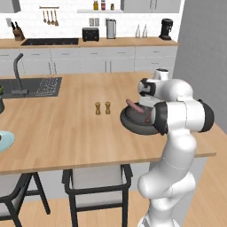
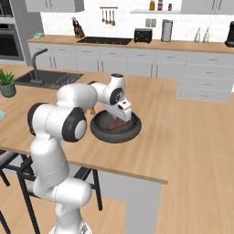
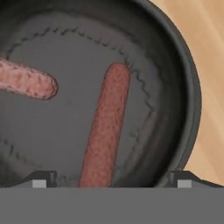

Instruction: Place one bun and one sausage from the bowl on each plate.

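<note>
Dark bowl (image 3: 183,65) holds 2 sausages (image 3: 107,127), no buns visible

A home kitchen, wooden island counter (image 1: 80,133) with a sink (image 1: 31,86), wall run of pale cabinets (image 2: 151,64) behind, a toaster (image 1: 90,34), coffee machine (image 1: 166,29), knife block (image 1: 18,32), hanging utensils (image 1: 49,17) stood there.

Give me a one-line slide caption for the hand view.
Open gripper poised over the dark bowl, straddling one sausage, second sausage alongside.
</note>
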